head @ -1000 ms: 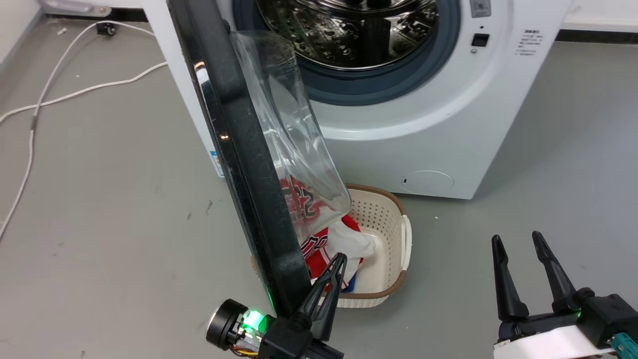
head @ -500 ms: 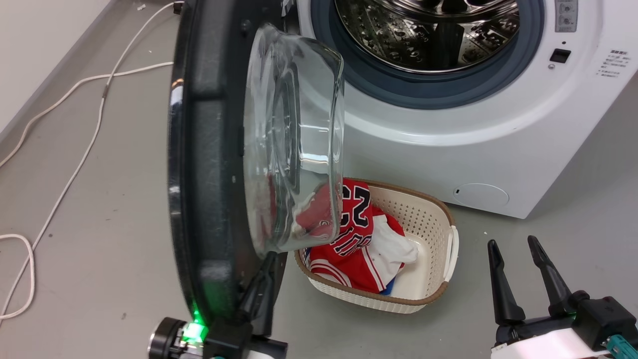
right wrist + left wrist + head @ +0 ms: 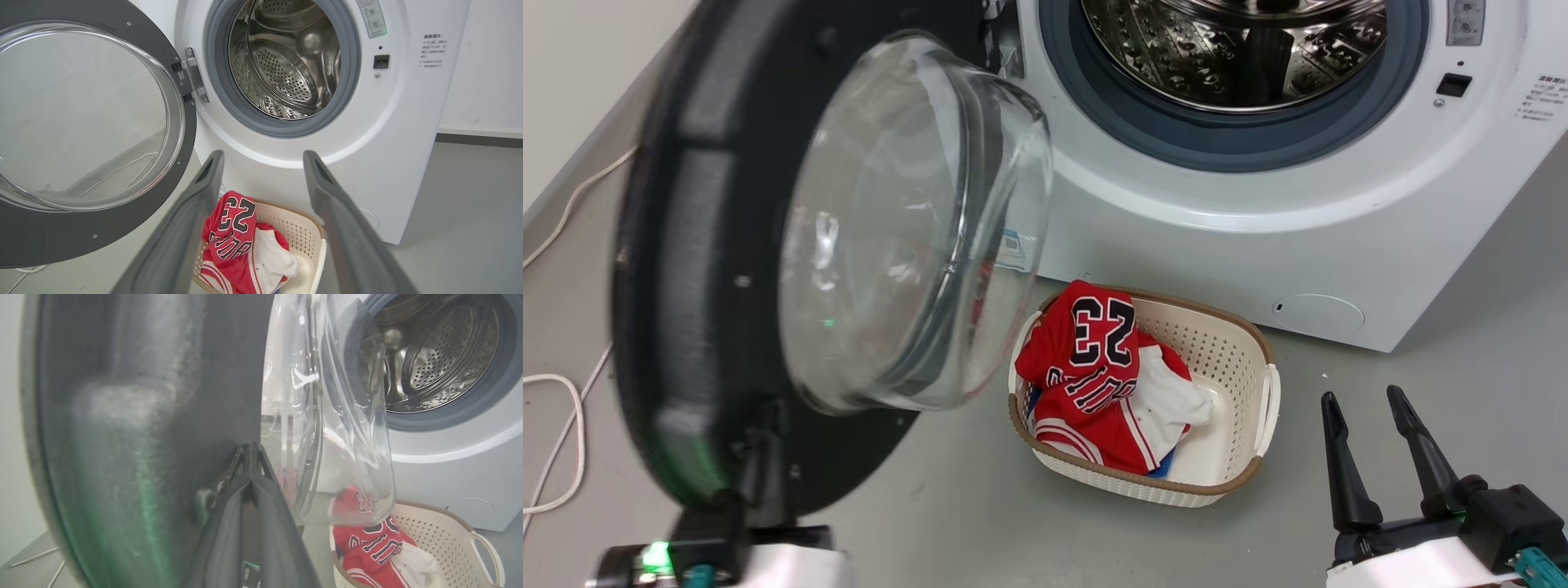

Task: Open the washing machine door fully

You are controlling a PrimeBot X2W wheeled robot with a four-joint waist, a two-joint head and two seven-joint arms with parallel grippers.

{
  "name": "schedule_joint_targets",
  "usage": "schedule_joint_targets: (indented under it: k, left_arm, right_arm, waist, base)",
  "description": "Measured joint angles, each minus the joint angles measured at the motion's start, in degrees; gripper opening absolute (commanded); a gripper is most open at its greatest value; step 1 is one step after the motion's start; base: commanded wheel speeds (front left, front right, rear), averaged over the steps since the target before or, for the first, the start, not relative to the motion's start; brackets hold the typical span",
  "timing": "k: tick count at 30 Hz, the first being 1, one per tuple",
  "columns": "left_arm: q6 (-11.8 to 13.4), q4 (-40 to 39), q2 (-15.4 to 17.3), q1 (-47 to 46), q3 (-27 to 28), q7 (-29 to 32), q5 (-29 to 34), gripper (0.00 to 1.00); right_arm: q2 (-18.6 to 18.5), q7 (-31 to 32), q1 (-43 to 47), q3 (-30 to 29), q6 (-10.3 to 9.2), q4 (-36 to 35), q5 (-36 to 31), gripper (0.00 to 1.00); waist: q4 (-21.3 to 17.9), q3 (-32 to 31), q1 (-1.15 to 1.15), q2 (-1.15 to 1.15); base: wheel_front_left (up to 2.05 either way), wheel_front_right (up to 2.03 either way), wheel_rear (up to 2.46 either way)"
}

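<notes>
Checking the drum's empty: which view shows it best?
Right wrist view: the drum faces it, nearly whole. Head view cuts off its top; in left wrist view the washing machine door covers part.

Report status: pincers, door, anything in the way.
Left pincer shut, tips against door inner face. Right pincer open, empty. Door wide open. Basket beside it, apart.

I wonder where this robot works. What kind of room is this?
Probably a laundry room: a white washing machine with its door open, and a basket of clothes in front of it.
</notes>
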Motion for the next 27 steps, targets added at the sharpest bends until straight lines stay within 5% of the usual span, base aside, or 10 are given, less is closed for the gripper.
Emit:
schedule_joint_targets:
  k: [27]
  left_arm:
    - [-6.06, 13.48, 0.87, -13.24, 24.49, -0.01, -2.08, 0.00]
  right_arm:
    - [0.00, -0.01, -3.72, -0.54, 0.00, -0.24, -2.61, 1.00]
  waist:
    - [-2.66, 7.19, 0.00, 0.00]
  base:
    - [0.00, 0.00, 0.00]
